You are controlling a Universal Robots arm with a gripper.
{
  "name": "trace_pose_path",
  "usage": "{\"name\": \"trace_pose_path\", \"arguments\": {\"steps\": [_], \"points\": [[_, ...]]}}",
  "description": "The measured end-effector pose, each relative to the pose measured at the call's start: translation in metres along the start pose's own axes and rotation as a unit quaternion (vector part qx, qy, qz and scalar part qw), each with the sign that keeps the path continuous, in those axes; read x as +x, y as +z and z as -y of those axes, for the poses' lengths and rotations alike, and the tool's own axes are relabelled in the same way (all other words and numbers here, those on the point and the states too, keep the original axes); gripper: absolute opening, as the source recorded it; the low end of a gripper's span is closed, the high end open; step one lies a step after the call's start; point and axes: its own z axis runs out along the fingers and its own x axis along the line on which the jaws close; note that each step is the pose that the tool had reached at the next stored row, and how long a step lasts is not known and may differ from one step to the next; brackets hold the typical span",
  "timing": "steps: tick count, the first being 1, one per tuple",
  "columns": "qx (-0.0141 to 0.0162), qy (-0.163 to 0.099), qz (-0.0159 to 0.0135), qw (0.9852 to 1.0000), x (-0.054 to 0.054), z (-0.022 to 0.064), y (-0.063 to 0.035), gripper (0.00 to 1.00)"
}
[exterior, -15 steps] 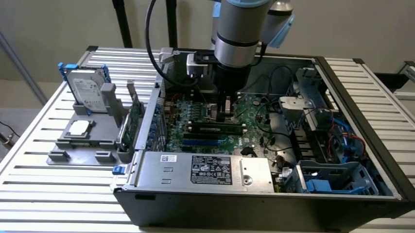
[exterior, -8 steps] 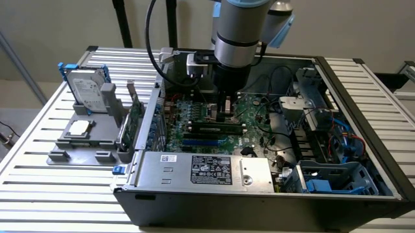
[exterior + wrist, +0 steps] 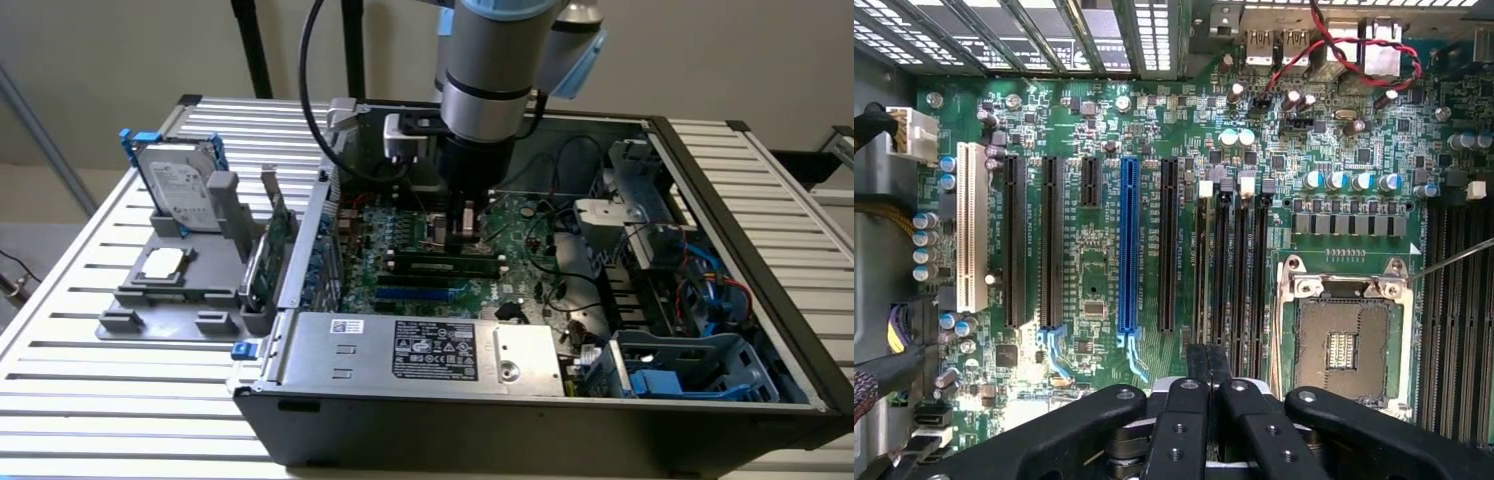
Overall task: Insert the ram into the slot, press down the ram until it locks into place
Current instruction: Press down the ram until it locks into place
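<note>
The ram [image 3: 441, 263], a thin green stick, lies along the black slot [image 3: 390, 268] on the motherboard inside the open computer case. My gripper [image 3: 467, 245] points straight down over the stick's middle, fingers together; I cannot tell whether they touch it. In the wrist view my gripper [image 3: 1207, 352] is shut, its dark fingertips [image 3: 1197, 366] above the row of black memory slots [image 3: 1232, 270] with pale latches. The stick is edge-on there and hard to make out.
A blue slot [image 3: 420, 293] [image 3: 1127, 250] runs beside the memory slots, and the processor socket [image 3: 1344, 340] lies on their other side. The power supply [image 3: 414, 350] fills the case front. On the exterior view's left, a grey holder [image 3: 174, 290] carries a bracketed card [image 3: 276, 250] and hard drive [image 3: 180, 185].
</note>
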Motion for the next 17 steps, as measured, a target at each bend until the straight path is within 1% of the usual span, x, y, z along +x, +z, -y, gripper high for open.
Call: {"name": "trace_pose_path", "arguments": {"steps": [4,17], "points": [[0.0000,0.000,0.0001,1.0000,-0.001,-0.0013,0.0051,0.11],[0.0000,0.000,0.0001,1.0000,-0.004,-0.0018,0.0156,0.11]]}}
